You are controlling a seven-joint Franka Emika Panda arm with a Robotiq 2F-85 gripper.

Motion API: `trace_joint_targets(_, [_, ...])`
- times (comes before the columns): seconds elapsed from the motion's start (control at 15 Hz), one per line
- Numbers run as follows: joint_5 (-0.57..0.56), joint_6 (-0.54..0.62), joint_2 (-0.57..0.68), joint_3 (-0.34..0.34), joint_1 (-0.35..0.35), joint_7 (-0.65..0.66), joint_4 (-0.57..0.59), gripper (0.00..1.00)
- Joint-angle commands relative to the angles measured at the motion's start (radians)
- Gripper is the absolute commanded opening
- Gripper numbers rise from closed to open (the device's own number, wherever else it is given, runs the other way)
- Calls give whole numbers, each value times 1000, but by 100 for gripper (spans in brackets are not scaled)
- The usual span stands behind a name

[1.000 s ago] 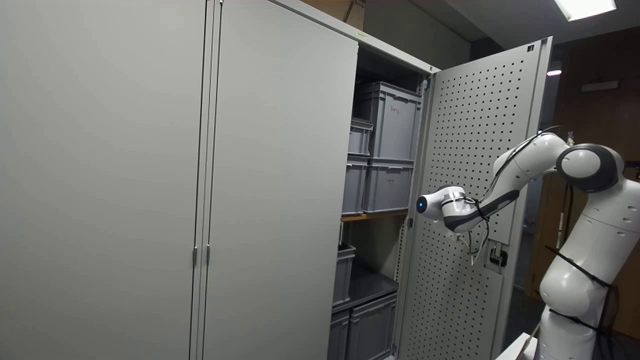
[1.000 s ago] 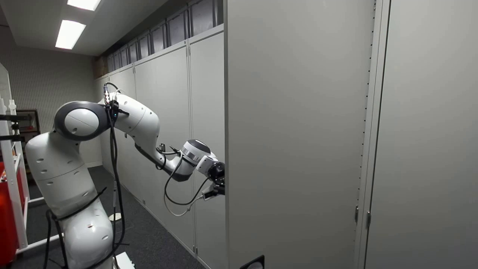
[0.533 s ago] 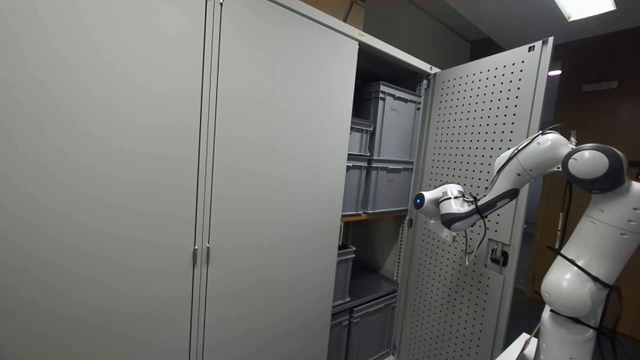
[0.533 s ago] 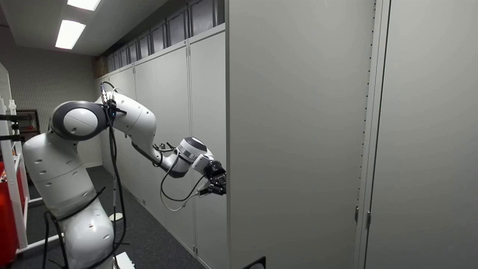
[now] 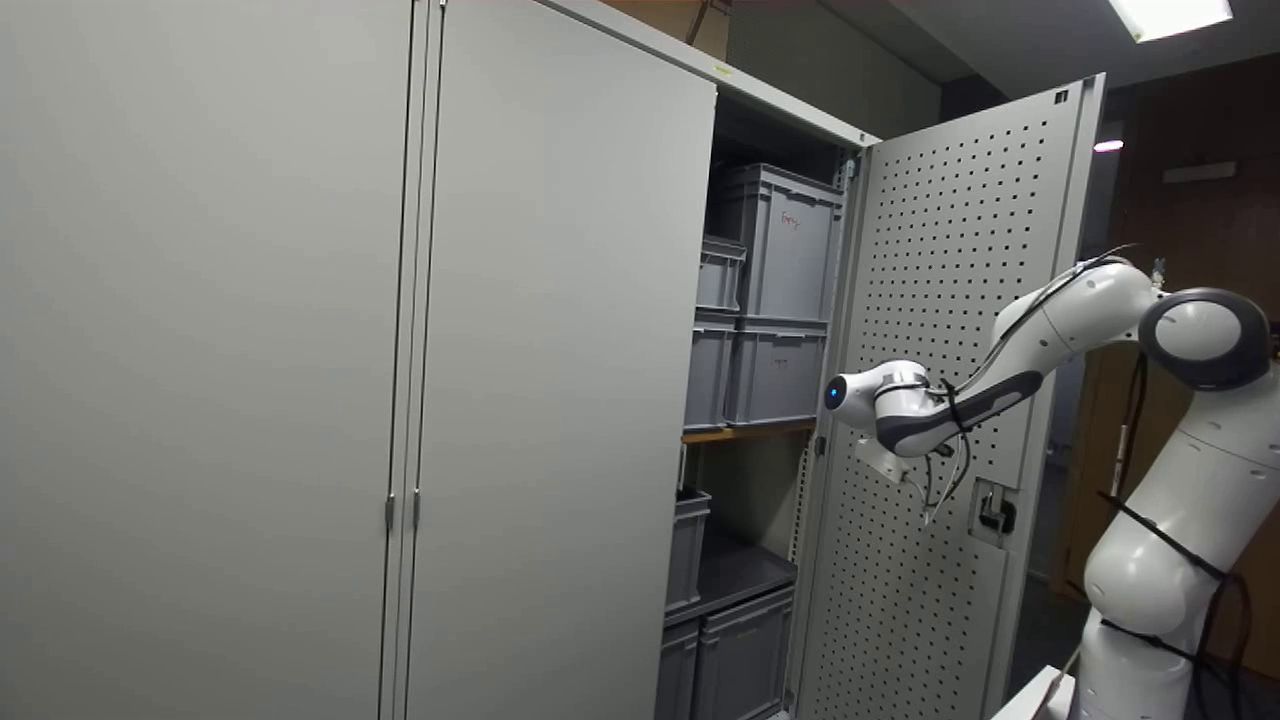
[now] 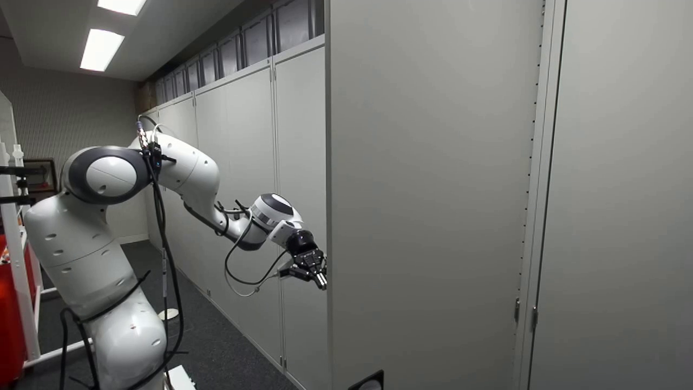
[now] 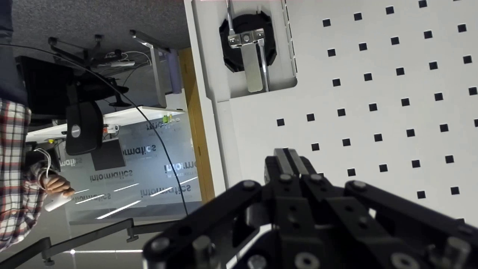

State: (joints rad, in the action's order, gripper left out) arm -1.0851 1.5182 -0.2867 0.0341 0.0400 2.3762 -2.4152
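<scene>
My black gripper (image 7: pixel 286 154) is shut, its two fingers pressed together with nothing between them. Ahead of it in the wrist view is the pale perforated inner face of a cabinet door (image 7: pixel 377 89). A recessed latch with a black round base and metal lever (image 7: pixel 251 69) lies further up that view. In an exterior view the door (image 5: pixel 920 590) stands swung open, its latch (image 5: pixel 995 515) near the free edge; the fingers are hidden there. Seen from the door's outer side (image 6: pixel 427 189), the gripper (image 6: pixel 321 279) sits right by the free edge, partly behind it. Contact cannot be told.
Grey crates (image 5: pixel 780 375) fill shelves inside the cabinet beside a shut door (image 5: pixel 560 360). Cables (image 6: pixel 238 281) loop from the wrist. A person in a plaid shirt (image 7: pixel 15 172) holds a white object at the wrist view's left. A white frame (image 6: pixel 24 303) stands behind the arm.
My arm has drawn back, away from the cabinet, and the gripper has stayed at about the same height. More of the gripper now shows past the door's edge, tipped further downward. The door looks almost unmoved.
</scene>
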Motion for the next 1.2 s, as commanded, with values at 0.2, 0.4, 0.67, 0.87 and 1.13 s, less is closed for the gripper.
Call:
trace_joint_targets(0.2, [135,-66,-51,24,17,-35,20,0])
trace_joint_targets(0.4, [192,-66,-65,28,19,-23,24,0])
trace_joint_targets(0.67, [245,-48,-92,29,16,-16,25,0])
trace_joint_targets(0.87, [279,-42,-110,30,13,-8,29,0])
trace_joint_targets(1.13, [346,-49,-122,32,7,16,46,0])
